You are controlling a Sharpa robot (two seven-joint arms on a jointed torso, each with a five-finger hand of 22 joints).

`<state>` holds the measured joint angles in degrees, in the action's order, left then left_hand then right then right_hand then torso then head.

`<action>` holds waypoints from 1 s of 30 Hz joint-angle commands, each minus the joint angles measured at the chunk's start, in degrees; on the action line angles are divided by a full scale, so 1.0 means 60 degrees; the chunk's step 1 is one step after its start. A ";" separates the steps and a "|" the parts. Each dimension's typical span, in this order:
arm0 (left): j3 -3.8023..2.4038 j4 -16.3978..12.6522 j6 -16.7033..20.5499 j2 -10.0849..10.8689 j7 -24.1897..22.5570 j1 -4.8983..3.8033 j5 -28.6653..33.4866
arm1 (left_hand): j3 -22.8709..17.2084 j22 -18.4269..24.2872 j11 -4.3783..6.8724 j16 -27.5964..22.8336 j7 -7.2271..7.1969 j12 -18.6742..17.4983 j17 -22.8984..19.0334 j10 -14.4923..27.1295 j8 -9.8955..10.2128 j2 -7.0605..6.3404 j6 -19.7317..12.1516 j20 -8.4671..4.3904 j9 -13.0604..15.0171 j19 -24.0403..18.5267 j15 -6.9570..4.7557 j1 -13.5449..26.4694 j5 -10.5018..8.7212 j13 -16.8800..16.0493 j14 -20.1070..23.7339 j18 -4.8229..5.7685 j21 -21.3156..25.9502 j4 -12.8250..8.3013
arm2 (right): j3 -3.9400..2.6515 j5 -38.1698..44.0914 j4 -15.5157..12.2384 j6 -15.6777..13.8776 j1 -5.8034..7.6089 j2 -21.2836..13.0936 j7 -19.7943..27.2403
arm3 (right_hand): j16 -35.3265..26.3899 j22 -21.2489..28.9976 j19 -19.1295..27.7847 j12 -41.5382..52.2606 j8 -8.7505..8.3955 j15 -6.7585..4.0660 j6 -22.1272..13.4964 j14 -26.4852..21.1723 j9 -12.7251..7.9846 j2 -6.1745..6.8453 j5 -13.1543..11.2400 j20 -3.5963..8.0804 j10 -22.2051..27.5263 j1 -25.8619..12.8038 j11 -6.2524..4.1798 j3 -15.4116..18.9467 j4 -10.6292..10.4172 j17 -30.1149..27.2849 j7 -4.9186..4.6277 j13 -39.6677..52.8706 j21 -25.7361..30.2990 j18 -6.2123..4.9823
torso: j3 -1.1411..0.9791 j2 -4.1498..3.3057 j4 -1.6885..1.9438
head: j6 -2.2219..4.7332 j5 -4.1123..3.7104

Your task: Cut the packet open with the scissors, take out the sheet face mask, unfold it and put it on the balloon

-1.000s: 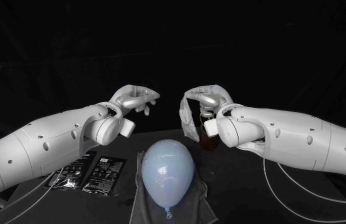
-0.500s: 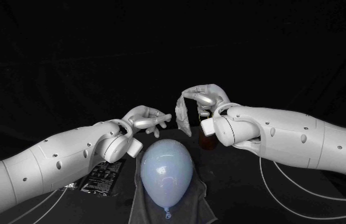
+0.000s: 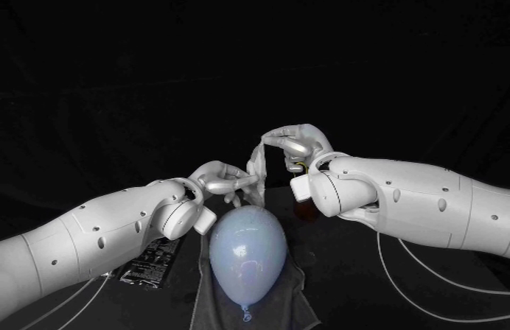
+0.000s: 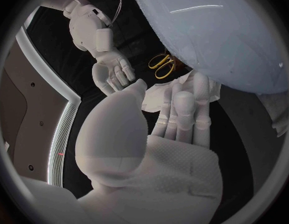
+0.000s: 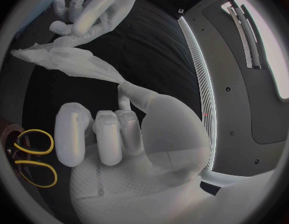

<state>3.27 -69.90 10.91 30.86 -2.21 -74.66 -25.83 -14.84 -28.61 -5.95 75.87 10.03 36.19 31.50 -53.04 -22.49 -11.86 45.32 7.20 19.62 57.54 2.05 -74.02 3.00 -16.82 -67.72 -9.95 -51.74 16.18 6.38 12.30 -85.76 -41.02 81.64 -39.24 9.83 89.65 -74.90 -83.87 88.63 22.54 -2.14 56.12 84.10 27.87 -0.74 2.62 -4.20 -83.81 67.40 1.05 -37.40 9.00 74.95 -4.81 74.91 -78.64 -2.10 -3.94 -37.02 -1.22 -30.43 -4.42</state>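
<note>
My right hand (image 3: 295, 143) is raised above the far end of the balloon. It pinches the top of the white sheet face mask (image 3: 256, 169), which hangs down crumpled. My left hand (image 3: 225, 180) reaches in from the left, and its fingers (image 4: 176, 112) lie against the mask's lower end (image 4: 154, 97), with the thumb close beside. Whether it grips the mask I cannot tell. In the right wrist view the mask (image 5: 76, 62) stretches from the right hand (image 5: 113, 134) to the left hand (image 5: 97, 7). The pale blue balloon (image 3: 247, 248) lies lengthwise below both hands. The yellow-handled scissors (image 4: 161, 65) stand in a reddish-brown cup beyond it.
A dark cloth (image 3: 208, 300) lies under the balloon. A black packet (image 3: 152, 260) rests on the table to the balloon's left, partly hidden by my left arm. White cables (image 3: 425, 282) trail under my right arm.
My left hand has come down and to the right, from level with the right hand to the mask's lower end. The right hand has shifted slightly left with the mask.
</note>
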 commanded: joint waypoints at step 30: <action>-0.0021 0.0190 0.0744 -0.0214 -0.0804 0.0012 0.0572 | 0.0841 0.0083 -0.0025 -0.0072 0.0003 -0.0039 -0.0287 -0.0053 -0.0074 0.0315 0.0058 0.0076 -0.0162 0.0023 0.0024 -0.1192 -0.0034 0.0249 0.0258 -0.0101 0.0220 -0.0024 | -0.0007 0.0164 -0.0225 0.0155 0.0008 0.0093 0.0056 | 0.0058 -0.1887 -0.0120 0.0030 0.0428 -0.0070 0.0061 0.0983 0.1835 -0.0070 0.0026 0.0080 -0.0893 -0.0063 -0.0061 -0.0078 -0.0001 0.2508 -0.0011 0.2356 -0.0040 -0.0093 | 0.0002 0.0006 0.0004 | 0.0025 0.0010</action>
<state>3.22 -68.59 14.13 29.67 -5.07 -74.56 -23.56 -10.09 -28.13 -6.04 75.35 9.94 35.71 29.79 -52.97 -22.78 -9.89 45.48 7.60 18.71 57.53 2.37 -80.61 3.00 -15.36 -66.42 -9.76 -50.70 16.04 6.38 12.56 -87.07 -40.92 81.64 -38.77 9.82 89.69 -74.92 -84.07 88.46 22.86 -2.04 56.27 84.00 27.87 -0.54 2.51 -3.99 -83.81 66.84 1.04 -37.38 9.00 74.95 -4.91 74.90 -78.60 -2.09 -3.93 -37.02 -1.20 -30.26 -4.30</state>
